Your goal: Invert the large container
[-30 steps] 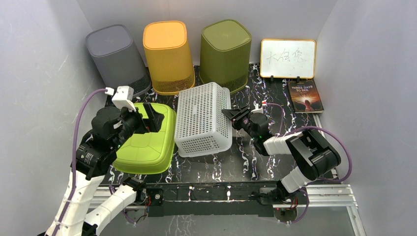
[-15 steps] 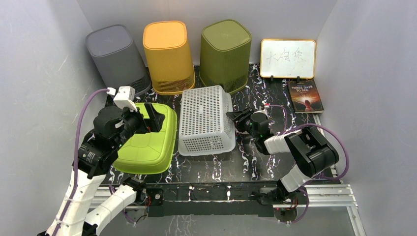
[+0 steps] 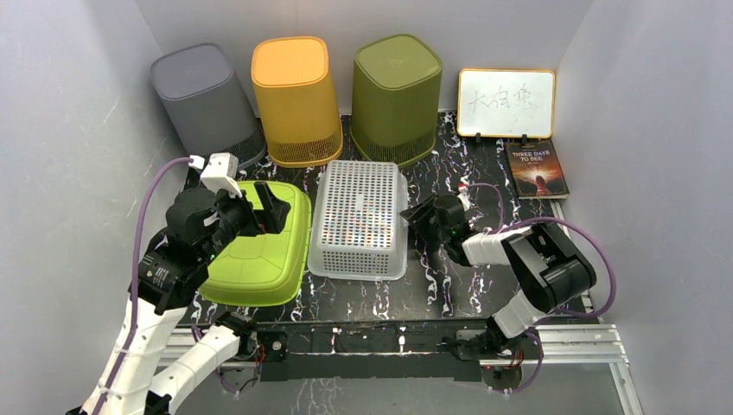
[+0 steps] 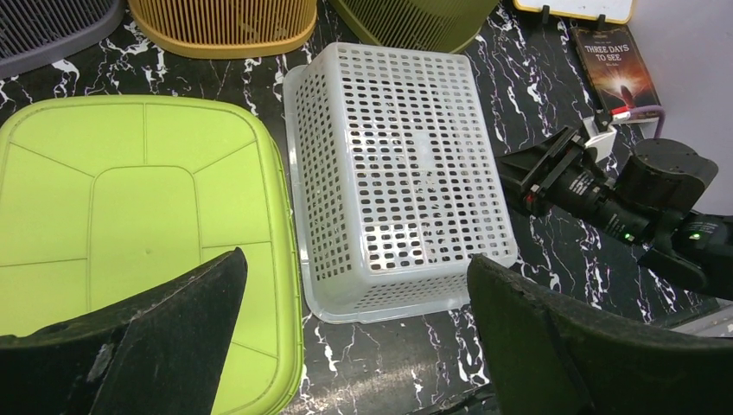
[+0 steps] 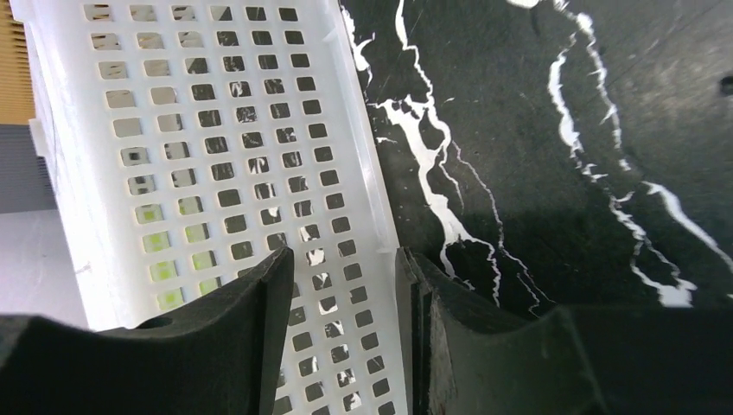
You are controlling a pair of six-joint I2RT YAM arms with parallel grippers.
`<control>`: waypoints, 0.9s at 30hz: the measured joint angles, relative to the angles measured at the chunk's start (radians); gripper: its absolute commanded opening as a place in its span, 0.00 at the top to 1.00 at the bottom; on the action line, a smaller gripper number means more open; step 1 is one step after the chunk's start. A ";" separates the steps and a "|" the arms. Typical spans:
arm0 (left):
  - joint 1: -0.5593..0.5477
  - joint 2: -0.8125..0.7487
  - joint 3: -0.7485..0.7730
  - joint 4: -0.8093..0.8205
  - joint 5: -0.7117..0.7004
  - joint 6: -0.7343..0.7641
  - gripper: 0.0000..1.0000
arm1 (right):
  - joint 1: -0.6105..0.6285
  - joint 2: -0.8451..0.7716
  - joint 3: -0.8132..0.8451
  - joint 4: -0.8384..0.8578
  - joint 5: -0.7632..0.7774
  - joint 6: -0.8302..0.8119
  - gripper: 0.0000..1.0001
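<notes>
The large white perforated basket (image 3: 359, 216) lies base up on the black marble table, its rim down. It also shows in the left wrist view (image 4: 398, 164) and the right wrist view (image 5: 216, 130). My right gripper (image 3: 417, 216) is low at the basket's right side. Its jaws stand apart in the right wrist view (image 5: 346, 259), with the basket's side wall showing between them and nothing pinched. My left gripper (image 3: 264, 207) hovers wide open and empty above the lime-green tub (image 3: 259, 251), as the left wrist view (image 4: 354, 259) shows.
The lime-green tub lies base up, touching the basket's left rim. A grey bin (image 3: 206, 104), an orange bin (image 3: 296, 95) and an olive bin (image 3: 396, 91) stand upside down along the back. A whiteboard (image 3: 506, 102) and a book (image 3: 537, 169) are at the back right.
The basket has gone from tilted on its edge to flat on the table, base up. My right gripper moved down and a little toward me beside it. The left arm barely moved.
</notes>
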 measured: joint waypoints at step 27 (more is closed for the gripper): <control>0.000 0.031 -0.089 0.032 -0.026 -0.019 0.02 | 0.089 -0.319 0.687 -0.880 0.205 -0.711 0.02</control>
